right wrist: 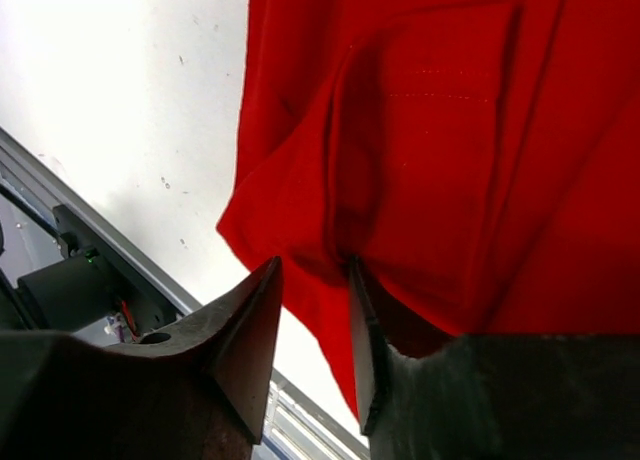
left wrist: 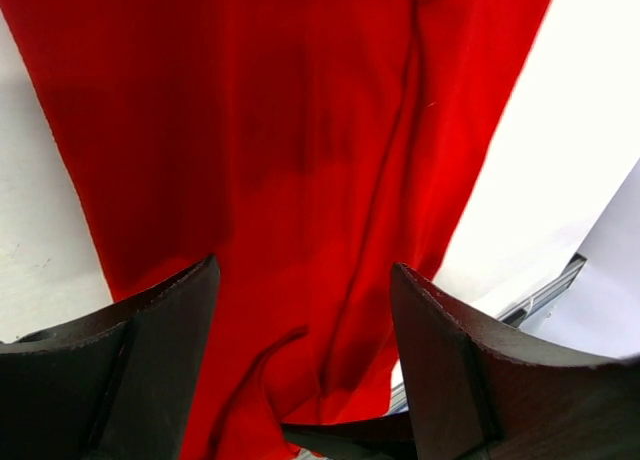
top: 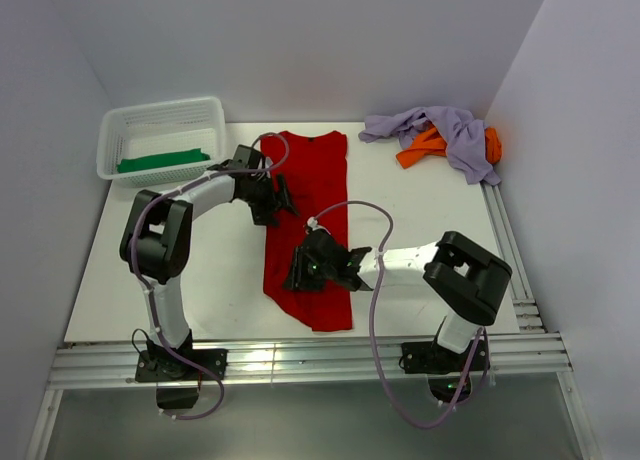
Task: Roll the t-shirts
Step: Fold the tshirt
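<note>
Right hand [right wrist: 314,280] at red t-shirt [right wrist: 440,130] corner

Red t-shirt [top: 310,175] soft matt cloth; basket [top: 160,115] white plastic mesh; table [top: 420,215] smooth matt white.

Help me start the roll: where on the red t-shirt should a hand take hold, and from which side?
Grip the red t-shirt at its near hem, coming down from the near side. It lies flat as a long narrow strip running near to far, so that short free end can probably be pinched and rolled toward the far end.
</note>
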`<state>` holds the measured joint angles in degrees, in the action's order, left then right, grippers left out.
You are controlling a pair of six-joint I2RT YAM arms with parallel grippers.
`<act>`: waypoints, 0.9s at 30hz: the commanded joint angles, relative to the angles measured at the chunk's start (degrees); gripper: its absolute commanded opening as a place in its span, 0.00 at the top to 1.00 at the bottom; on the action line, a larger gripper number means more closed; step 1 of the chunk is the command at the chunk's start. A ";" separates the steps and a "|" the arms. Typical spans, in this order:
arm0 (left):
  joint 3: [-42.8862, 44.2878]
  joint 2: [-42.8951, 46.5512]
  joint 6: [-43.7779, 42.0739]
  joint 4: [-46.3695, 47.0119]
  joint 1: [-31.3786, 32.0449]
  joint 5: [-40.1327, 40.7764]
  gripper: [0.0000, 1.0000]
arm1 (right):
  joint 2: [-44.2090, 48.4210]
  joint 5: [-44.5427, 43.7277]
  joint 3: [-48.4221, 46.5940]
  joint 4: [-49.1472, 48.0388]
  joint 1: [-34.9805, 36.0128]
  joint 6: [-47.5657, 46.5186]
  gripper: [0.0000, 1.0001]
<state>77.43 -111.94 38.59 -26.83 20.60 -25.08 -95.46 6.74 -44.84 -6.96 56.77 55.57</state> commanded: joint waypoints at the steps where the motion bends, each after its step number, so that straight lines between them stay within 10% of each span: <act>1: -1.84 -0.82 -0.44 2.92 0.41 -1.11 0.26 | -0.52 0.55 0.10 -2.62 0.53 -1.34 0.61; 14: -5.10 -3.99 0.26 5.03 0.49 -0.32 0.26 | 1.24 0.12 -0.07 -2.45 2.99 -0.64 0.97; 27: -3.69 -4.43 0.00 3.89 1.02 0.56 0.26 | 1.86 -6.12 -5.96 4.32 15.20 3.31 1.00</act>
<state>73.65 -113.43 39.88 -22.15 20.73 -27.35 -95.39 3.46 -47.31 -4.32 69.36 57.58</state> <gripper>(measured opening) 0.741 0.008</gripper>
